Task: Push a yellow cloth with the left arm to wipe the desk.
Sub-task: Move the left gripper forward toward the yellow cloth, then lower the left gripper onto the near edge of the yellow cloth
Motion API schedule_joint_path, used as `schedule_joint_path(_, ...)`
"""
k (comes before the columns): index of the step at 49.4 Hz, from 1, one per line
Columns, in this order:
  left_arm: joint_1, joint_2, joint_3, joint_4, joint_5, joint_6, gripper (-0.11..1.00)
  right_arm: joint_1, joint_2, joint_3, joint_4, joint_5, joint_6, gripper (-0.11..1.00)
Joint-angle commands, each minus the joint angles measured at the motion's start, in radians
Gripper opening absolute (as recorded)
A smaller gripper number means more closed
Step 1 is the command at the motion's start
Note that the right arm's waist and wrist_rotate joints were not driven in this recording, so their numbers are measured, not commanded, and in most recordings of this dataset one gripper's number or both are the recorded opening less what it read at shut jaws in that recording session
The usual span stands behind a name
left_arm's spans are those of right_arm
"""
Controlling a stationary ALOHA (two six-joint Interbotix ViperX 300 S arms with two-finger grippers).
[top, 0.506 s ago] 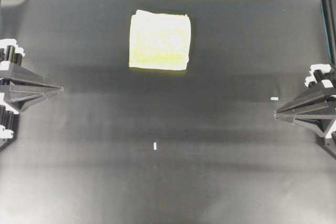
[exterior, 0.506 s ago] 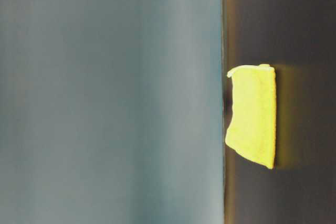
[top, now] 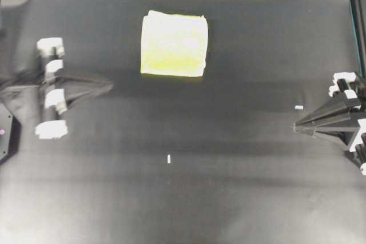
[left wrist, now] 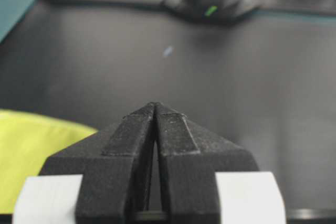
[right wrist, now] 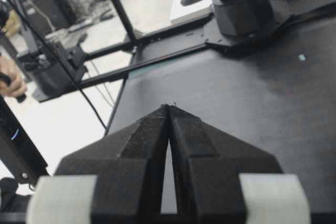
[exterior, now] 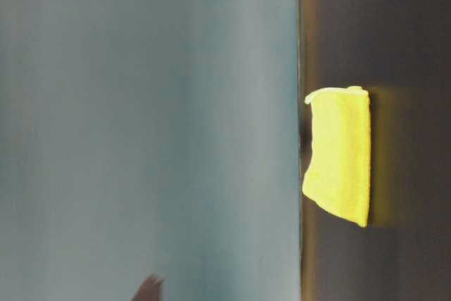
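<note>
While the soft, square yellow cloth [top: 174, 43] lies flat on the matte black desk [top: 229, 187] near its teal far edge, the black left gripper [top: 108, 86], fingers pressed together, is well apart, seemingly raised. Right gripper [top: 296, 127]: likewise closed. Risk: contacting high would ride over or bunch the cloth.

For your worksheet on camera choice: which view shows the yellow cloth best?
The overhead view: the whole square cloth lies on the desk. The table-level view shows it edge-on, the left wrist view only a corner, and the right wrist view none.
</note>
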Motion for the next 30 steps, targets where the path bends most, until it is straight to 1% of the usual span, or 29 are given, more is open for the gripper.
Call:
schedule_joint_path(1,0.046,0.08,-0.06,0.003,-0.015,-0.002,0.0,0.0,0.008,-0.006,0.002,0.002,0.0,0.0)
schedule_joint_path(11,0.114,0.252,-0.158,0.003,-0.017,-0.003,0.01,-0.002,0.009,-0.008,0.003,0.012,0.0,0.0)
schedule_joint_path(14,0.13,0.313,-0.195,0.003,-0.015,-0.003,0.05,0.0,0.008,-0.006,0.003,0.014,0.0,0.0)
schedule_joint_path(16,0.138,0.35,-0.218,0.003,-0.012,-0.003,0.12,0.0,0.009,-0.006,0.003,0.014,-0.002,0.0)
schedule_joint_path(19,0.152,0.402,-0.252,0.003,-0.011,-0.003,0.28,0.0,0.008,-0.006,0.003,0.014,-0.002,0.0)
schedule_joint_path(26,0.184,0.518,-0.319,0.003,-0.009,0.008,0.7,0.0,0.009,-0.008,0.003,0.012,0.0,0.0)
schedule_joint_path(28,0.198,0.552,-0.337,0.003,-0.008,0.008,0.79,0.0,0.009,-0.008,0.003,0.014,0.0,0.0)
schedule_joint_path(30,0.213,0.588,-0.354,0.003,-0.009,0.008,0.87,-0.002,0.009,-0.006,0.005,0.014,-0.002,0.0)
